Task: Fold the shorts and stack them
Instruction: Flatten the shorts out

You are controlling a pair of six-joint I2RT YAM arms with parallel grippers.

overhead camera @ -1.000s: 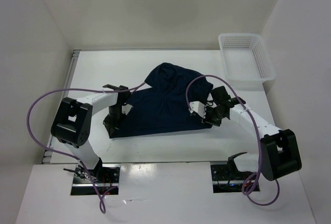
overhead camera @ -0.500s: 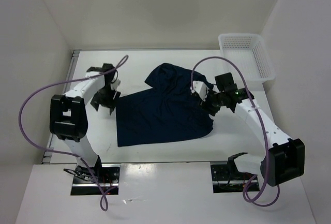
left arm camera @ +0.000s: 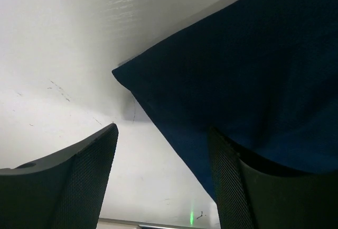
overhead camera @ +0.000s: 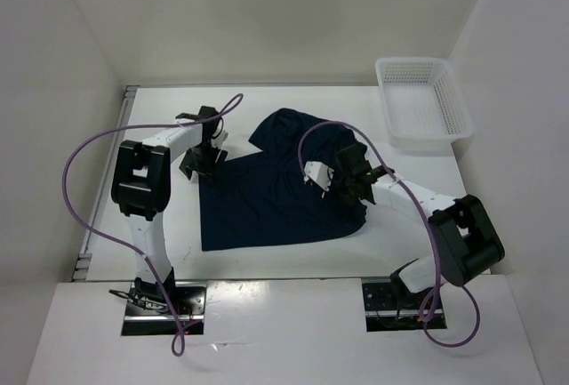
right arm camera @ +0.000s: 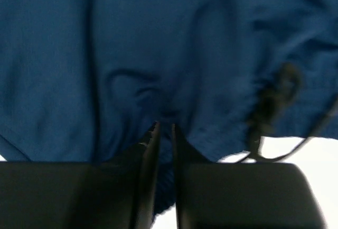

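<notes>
The dark navy shorts (overhead camera: 271, 194) lie spread on the white table, with a bunched part at their far end. My left gripper (overhead camera: 204, 164) is open at the shorts' far-left corner. In the left wrist view that corner (left arm camera: 222, 75) lies in front of the left gripper (left arm camera: 162, 129), whose right finger (left arm camera: 227, 176) rests over the cloth edge while bare table shows between the fingers. My right gripper (overhead camera: 341, 180) is over the shorts' right side. In the right wrist view the right gripper (right arm camera: 165, 125) has its fingers almost together over a puckered part of the shorts (right arm camera: 132, 54) beside the drawstring (right arm camera: 270, 104).
A white mesh basket (overhead camera: 425, 100) stands at the far right corner of the table (overhead camera: 160, 118). White walls enclose the table at the back and on both sides. Purple cables loop above both arms.
The left gripper let go of the shorts' left edge, opened and moved to the far-left corner. The shorts now lie flatter. The right gripper stayed closed and shifted left over the cloth.
</notes>
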